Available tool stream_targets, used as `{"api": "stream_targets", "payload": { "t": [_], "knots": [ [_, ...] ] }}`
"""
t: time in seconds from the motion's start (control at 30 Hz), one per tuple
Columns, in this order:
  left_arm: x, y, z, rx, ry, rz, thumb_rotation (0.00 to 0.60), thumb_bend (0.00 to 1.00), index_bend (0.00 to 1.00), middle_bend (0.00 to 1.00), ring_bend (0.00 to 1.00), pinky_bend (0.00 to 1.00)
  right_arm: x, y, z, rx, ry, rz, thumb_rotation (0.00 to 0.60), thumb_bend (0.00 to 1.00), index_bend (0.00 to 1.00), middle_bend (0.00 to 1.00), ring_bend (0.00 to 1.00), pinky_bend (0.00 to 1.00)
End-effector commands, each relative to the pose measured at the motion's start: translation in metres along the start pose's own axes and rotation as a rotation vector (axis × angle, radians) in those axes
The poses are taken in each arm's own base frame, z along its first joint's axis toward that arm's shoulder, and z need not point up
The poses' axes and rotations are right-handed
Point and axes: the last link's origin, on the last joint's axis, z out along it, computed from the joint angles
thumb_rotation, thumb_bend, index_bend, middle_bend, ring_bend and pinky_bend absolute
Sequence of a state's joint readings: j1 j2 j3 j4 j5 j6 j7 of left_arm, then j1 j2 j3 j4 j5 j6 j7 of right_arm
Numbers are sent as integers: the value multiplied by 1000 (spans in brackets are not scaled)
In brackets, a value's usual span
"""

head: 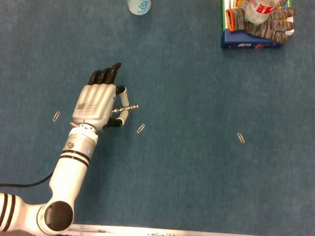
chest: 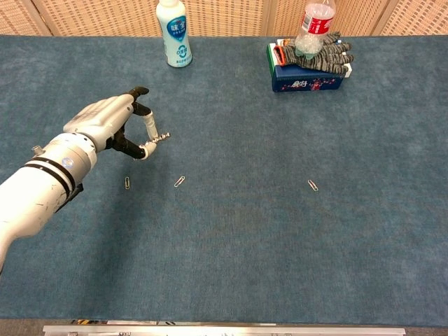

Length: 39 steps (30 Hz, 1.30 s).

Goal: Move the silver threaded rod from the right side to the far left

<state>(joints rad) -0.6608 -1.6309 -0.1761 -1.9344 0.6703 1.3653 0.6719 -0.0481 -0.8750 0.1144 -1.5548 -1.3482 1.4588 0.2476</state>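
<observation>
Silver threaded rod [head: 125,108], pinched between thumb and a fingertip of the left hand [head: 98,103], its free end poking out to the right. Seen from the chest camera too: rod [chest: 159,138] lifted clear of the blue table cover [chest: 231,231], hand [chest: 105,126] knuckles-up, other fingers [head: 107,74] stretched forward and pointing away from the robot. Placed over the left half of the cover, not at its far left edge. White forearm with black bands [head: 77,155] running back toward the near-left corner. Just on the near side of the rod tip on the cover, a paperclip [head: 140,128]; another paperclip [head: 56,116] to the left of the wrist, and a third paperclip [head: 241,138] well apart on the right. At the far edge, a white bottle with blue label [chest: 173,33], upright. Over at the far right, a dark blue box [chest: 308,77], with a striped knit glove [chest: 323,56] draped on top and a clear plastic bottle with red label [chest: 312,26] resting on the glove. Right hand nowhere in either view.
</observation>
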Motion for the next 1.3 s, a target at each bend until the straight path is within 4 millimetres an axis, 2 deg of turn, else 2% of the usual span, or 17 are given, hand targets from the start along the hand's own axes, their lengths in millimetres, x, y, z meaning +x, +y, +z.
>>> {"api": "stream_targets", "payload": {
  "t": [0.03, 0.37, 1.0, 1.3],
  "knots": [
    [-1, -4, -3, 7, -2, -12, 600, 359, 527, 0, 0, 0, 0, 0, -1, -1, -1, -4, 600, 169, 228, 113, 0, 0],
    [-14, -18, -10, 29, -32, -47, 600, 359, 527, 0, 0, 0, 1, 2, -5, -9, -1, -12, 600, 168, 228, 113, 0, 1],
    [-26, -39, -4, 73, -59, -101, 600, 359, 528, 0, 0, 0, -3, -3, -3, -6, -17, -24, 600, 169, 228, 113, 0, 0],
    [-17, -50, 0, 89, -33, -79, 600, 359, 528, 0, 0, 0, -4, -2, -4, -9, -21, -23, 600, 168, 228, 113, 0, 0]
  ]
}}
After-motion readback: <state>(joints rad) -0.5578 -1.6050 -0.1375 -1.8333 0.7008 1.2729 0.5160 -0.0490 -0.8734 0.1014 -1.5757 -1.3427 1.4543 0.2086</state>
